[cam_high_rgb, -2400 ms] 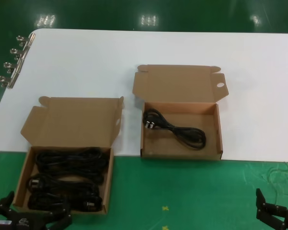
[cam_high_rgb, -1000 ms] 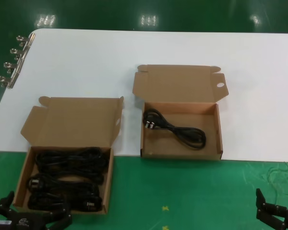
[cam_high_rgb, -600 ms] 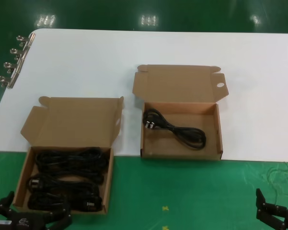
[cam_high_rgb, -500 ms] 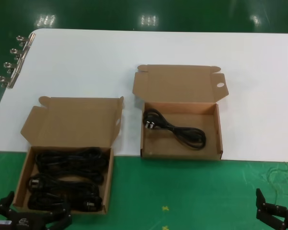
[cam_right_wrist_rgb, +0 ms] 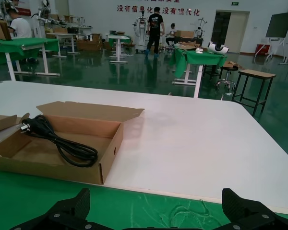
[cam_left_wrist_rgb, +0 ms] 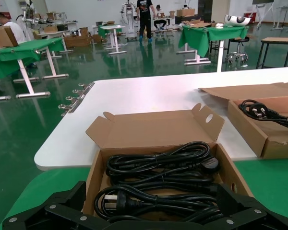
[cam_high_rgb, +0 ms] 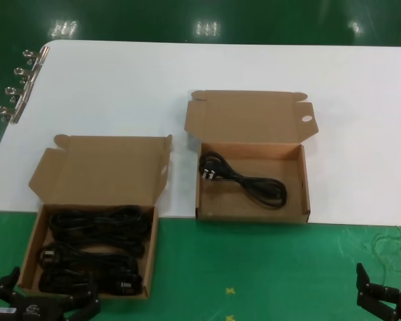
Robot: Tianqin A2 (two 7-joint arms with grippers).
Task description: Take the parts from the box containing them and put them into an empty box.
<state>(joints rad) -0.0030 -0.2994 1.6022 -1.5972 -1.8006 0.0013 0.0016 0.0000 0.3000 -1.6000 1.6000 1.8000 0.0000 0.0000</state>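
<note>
Only partly visible, left end effector (cam_high_rgb: 43,304) at 7 o'clock and right end effector (cam_high_rgb: 385,299) at 5 o'clock rest spread, gripping nothing; the cords' (cam_high_rgb: 93,251) plugs are half hidden.

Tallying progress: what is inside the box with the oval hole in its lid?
One black power cord lies inside the box, plug toward the robot's left; bare cardboard floor elsewhere. Nothing appears covered.

boxes (cam_high_rgb: 88,249): 2 | power cords (cam_high_rgb: 242,178): 1 + maybe 3 | binder clips (cam_high_rgb: 17,90): 4 | grippers (cam_high_rgb: 43,306): 2
</note>
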